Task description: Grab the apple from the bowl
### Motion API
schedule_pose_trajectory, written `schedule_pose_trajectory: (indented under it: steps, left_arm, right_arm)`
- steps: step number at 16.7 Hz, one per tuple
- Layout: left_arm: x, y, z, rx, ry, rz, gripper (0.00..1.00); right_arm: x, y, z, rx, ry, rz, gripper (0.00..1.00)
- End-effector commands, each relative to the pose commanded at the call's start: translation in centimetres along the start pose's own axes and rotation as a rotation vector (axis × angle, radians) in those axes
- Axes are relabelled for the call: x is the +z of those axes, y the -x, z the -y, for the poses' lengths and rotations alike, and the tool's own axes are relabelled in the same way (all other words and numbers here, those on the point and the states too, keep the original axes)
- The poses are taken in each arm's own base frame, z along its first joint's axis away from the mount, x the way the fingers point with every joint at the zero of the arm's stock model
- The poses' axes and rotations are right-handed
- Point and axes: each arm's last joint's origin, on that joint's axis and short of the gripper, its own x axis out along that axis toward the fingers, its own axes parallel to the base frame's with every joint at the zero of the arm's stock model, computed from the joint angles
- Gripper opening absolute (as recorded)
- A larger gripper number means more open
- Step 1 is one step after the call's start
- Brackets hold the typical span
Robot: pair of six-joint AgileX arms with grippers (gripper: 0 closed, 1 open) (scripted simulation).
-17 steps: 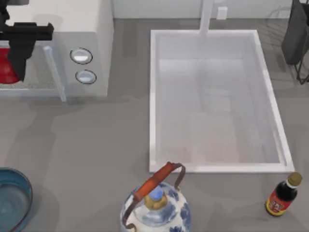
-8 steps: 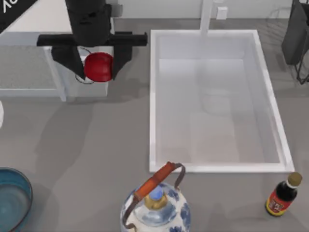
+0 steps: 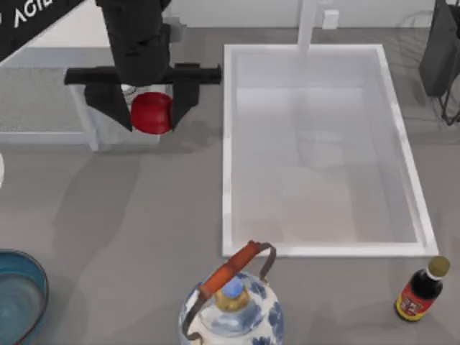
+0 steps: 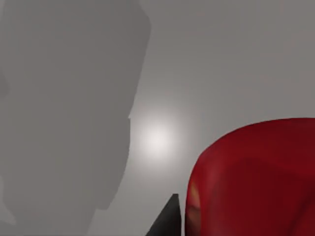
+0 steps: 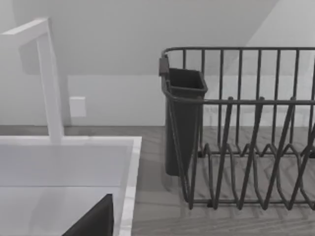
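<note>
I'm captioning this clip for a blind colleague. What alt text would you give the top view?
From above, the left gripper holds the red apple between its fingers, raised in front of the microwave at the table's far left, beside a white sink. The blue bowl sits at the near left edge; a porcelain kettle and a sauce bottle stand along the near side.

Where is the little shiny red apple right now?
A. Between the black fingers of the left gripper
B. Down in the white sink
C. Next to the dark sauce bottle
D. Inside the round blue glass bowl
A: the small glossy red apple sits gripped between the left gripper fingers in the top view, far from the round translucent blue glass bowl.
</note>
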Motion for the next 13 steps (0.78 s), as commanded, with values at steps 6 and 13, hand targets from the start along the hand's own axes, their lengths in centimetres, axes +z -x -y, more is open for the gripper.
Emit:
schedule_pose_trajectory:
  steps: [6,13]
  left_arm:
    - [-0.2,-7.3,0.0,-0.001,-0.001,0.003,0.0]
    - [-0.4,-8.2,0.0,0.0,-0.001,0.001,0.08]
  right_arm:
    - [0.0,0.0,0.0,0.0,0.0,0.0,1.0]
    - [0.0,0.0,0.0,0.0,0.0,0.0,1.0]
